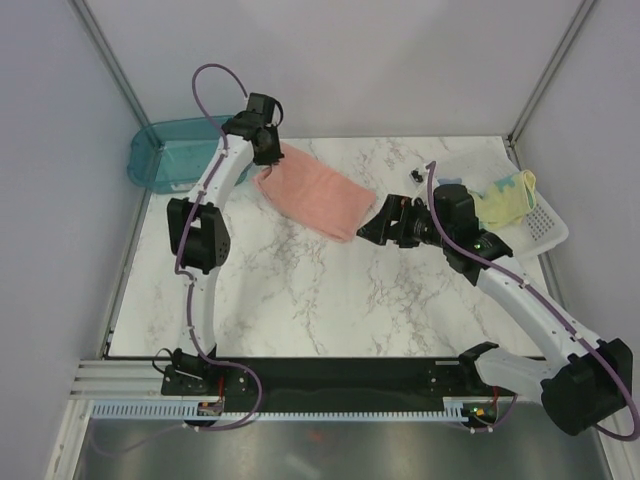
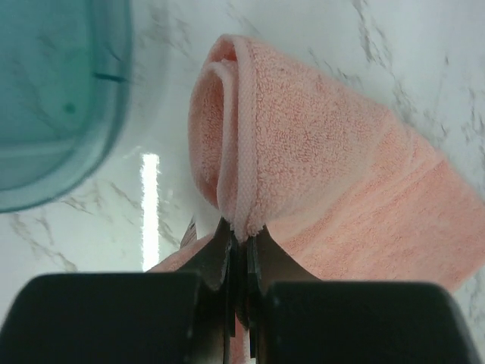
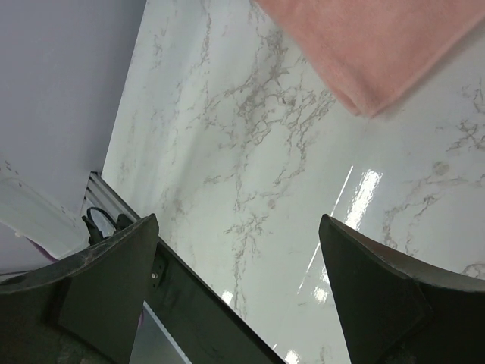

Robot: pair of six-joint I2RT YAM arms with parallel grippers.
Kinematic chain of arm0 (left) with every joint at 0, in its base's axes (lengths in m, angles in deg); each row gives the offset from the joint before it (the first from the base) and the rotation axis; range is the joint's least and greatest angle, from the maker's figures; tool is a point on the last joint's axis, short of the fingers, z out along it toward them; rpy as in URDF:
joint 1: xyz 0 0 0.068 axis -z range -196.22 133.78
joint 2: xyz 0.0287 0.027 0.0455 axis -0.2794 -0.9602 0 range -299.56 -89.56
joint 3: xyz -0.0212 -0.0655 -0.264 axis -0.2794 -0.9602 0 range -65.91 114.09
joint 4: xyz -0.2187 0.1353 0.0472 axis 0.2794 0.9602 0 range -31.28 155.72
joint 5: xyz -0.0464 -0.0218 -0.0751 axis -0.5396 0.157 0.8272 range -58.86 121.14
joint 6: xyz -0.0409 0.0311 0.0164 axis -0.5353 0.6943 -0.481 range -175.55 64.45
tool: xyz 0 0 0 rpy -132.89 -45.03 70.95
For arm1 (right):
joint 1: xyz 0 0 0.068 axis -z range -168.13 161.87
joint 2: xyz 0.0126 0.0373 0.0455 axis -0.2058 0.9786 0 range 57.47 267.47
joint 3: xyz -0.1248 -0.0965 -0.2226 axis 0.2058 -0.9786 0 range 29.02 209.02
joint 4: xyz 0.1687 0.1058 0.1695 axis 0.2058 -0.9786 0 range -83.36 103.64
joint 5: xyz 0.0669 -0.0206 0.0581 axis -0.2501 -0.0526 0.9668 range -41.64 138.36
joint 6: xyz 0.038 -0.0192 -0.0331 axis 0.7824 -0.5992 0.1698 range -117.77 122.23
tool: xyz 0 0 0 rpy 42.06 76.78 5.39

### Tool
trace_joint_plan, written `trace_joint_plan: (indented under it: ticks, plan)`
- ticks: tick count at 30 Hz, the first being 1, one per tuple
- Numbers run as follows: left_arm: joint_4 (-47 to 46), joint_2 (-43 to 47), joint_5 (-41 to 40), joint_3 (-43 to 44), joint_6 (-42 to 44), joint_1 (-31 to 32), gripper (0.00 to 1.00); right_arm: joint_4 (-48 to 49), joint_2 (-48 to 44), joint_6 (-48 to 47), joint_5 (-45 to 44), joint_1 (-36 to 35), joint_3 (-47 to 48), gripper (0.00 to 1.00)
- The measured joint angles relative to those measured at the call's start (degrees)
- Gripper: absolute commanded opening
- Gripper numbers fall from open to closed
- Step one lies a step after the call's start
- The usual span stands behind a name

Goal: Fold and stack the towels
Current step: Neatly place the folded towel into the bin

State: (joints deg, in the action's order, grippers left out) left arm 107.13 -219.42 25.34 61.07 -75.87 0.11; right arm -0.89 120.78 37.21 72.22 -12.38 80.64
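One towel in work: pink towel (image 1: 315, 197), folded over, left end lifted off tabletop (image 1: 300, 300), near bin (image 1: 160, 155). Left gripper (image 2: 241, 241) clenched on doubled edge at towel's far-left end, that end curled upward; pinch narrow, at very rim of cloth. Right gripper (image 3: 235, 227) released, jaws wide, empty, hovering over bare tabletop just off towel's near-right corner. Yellow towel (image 1: 505, 198) heaped unfolded in basket (image 1: 548, 232) at far right, well apart from pink towel.

Judged stage: early; first towel part-folded, nothing stacked.

Risks:
1. Slip from pinch of left gripper. Cause: very little cloth held; any pull along tabletop likely to strip one or both layers out and spring fold open.
2. Skewed fold. Cause: hold at one end only, opposite corner free; lift or drag by left gripper alone likely to swing cloth and misalign edges.
3. Missed or single-layer grab by right gripper. Cause: corner flat on hard tabletop, layers thin; nothing caught if closed too high, scrape on tabletop if too low.
4. Contact with bin. Cause: left gripper working close beside it; leftward sweep likely to nudge it or drape cloth over rim.

Recommend securing second corner before any further lift.
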Motion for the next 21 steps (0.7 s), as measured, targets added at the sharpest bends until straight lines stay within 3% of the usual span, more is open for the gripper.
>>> trace_joint_plan:
  ticks: [4,21]
  plan:
    - [-0.6,-1.8,-2.3,4.0,0.2,-4.4,0.02,-0.5,1.4,-1.1,-0.7,0.8,0.7,0.95]
    - [-14.5,-5.6,-1.9,6.9,-1.4,-21.9,0.02,-0.8,6.1,-5.0,-2.6,2.3,2.1,0.95]
